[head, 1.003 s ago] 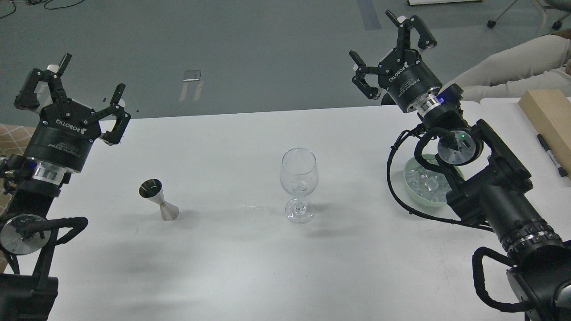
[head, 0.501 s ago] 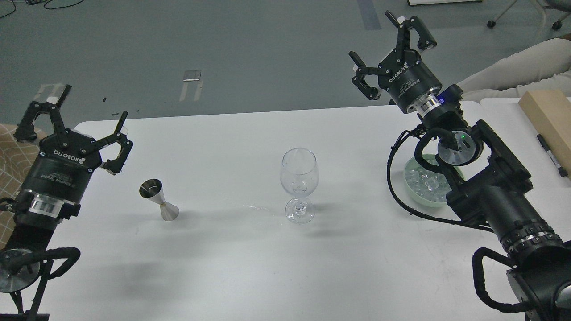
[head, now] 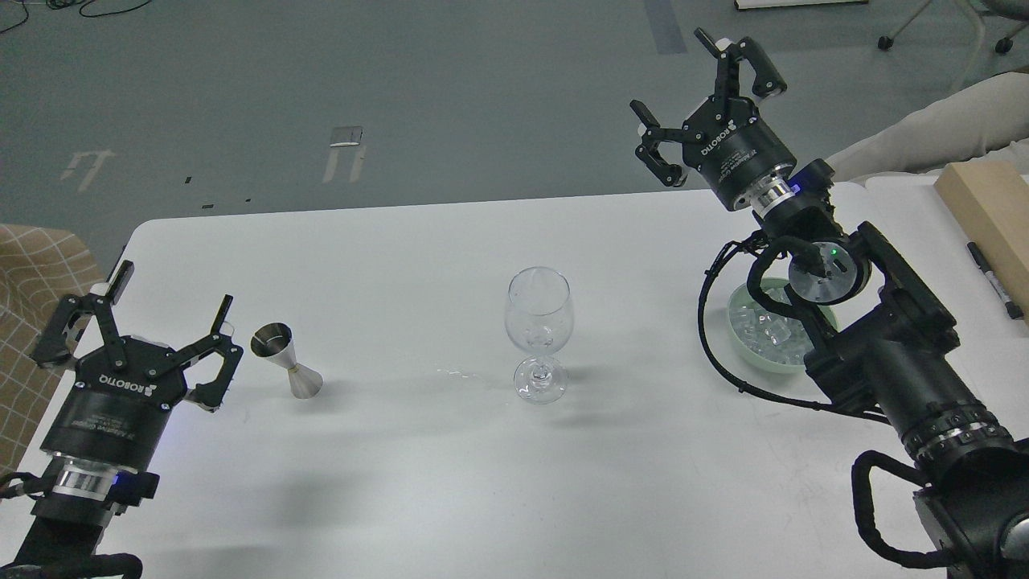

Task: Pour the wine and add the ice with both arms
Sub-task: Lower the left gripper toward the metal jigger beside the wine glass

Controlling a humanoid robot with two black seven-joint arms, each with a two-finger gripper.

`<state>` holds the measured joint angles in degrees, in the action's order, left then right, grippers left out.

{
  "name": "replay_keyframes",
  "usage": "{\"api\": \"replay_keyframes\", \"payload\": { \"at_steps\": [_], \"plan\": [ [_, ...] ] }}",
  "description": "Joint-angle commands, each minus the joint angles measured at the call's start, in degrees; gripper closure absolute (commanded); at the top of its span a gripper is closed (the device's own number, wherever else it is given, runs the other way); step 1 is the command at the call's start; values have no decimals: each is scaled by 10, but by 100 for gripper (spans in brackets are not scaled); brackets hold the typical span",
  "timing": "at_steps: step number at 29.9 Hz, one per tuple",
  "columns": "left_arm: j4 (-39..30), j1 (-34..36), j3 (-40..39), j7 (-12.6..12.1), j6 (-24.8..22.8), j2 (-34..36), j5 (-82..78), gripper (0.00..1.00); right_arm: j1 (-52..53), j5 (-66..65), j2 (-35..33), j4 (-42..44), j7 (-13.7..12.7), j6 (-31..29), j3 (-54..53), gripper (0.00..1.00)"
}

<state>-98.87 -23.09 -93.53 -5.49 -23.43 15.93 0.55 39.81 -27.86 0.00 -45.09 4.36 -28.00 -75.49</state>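
Head view: the clear stemmed wine glass (head: 539, 333) stands upright mid-table (head: 450, 482). Left of it, the left gripper (head: 137, 322) holds nothing, jaws spread wide. Right of it, clear ice cubes (head: 764, 331) fill a pale green bowl (head: 744, 354); the right gripper (head: 701, 100) above is likewise spread and empty.

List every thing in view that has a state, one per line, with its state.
Left gripper: open, empty, raised, left of the jigger in view.
Right gripper: open, empty, raised beyond the table's far edge.
Wine glass: upright, no wine visible in it.
Jigger: upright, leaning in this view; contents cannot be told.
Green bowl: holds ice, partly hidden by the right arm.
Marker: lying flat, capped.
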Motion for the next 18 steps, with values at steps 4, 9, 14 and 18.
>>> {"api": "replay_keyframes", "payload": {
  "at_steps": [4, 9, 14, 18],
  "plan": [
    [0, -27, 4, -1, 10, -20, 14, 9, 0, 0, 0, 0, -1, 0, 0, 1],
    [0, -41, 8, -1, 12, -40, 17, 9, -1, 0, 0, 0, 0, 0, 0, 1],
    [2, -56, 13, -11, 13, -67, 17, 9, -1, 0, 0, 1, 0, 0, 0, 1],
    [5, -59, 27, -12, 14, -86, 18, 9, -1, 0, 0, 1, 0, 0, 0, 1]
  ]
}}
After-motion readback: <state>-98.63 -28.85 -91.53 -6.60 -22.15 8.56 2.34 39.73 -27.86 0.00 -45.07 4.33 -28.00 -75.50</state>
